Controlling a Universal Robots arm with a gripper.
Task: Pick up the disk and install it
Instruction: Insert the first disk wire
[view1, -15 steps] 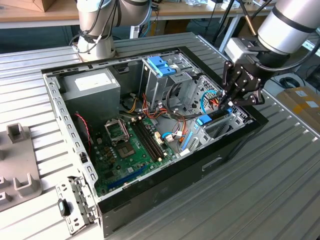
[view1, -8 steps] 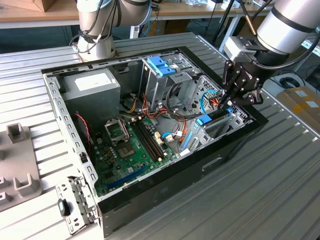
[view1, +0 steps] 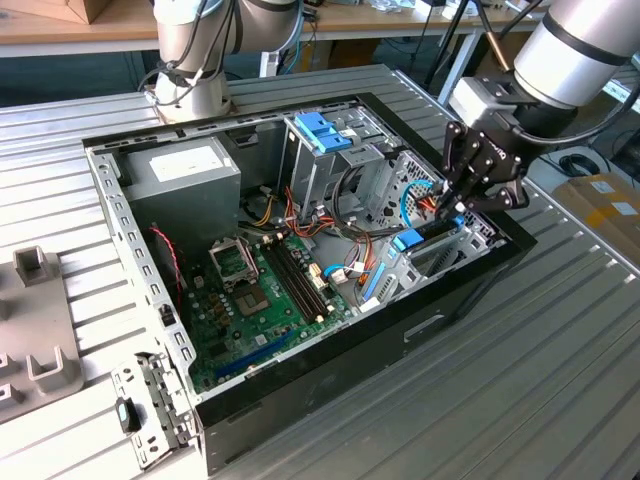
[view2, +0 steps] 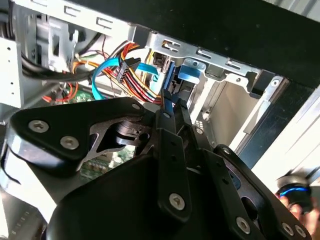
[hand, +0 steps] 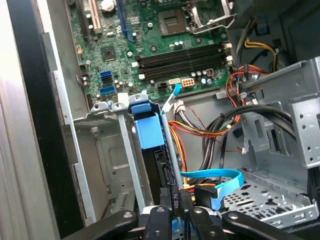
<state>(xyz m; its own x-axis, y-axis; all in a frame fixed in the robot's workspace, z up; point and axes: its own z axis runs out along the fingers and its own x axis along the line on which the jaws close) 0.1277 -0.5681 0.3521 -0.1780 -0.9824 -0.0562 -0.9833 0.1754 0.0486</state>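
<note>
Your gripper (view1: 462, 203) pinches the disk (hand: 159, 165) by its edge, fingers (hand: 172, 200) narrow around it; it stands on edge in the drive bay (hand: 115, 150) (blue carrier showing) of the open case (view1: 130, 240).

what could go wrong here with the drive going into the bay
1. The gripper has the disk standing on edge in the drive bay; if it tilts, its light-blue carrier could jam against the bay's metal rails.
2. The blue data cable and the coloured power wires lie right beside the bay, so the gripper or disk could snag or pinch them.
3. The black case wall is close to the gripper; a sideways shift might bump it.
</note>
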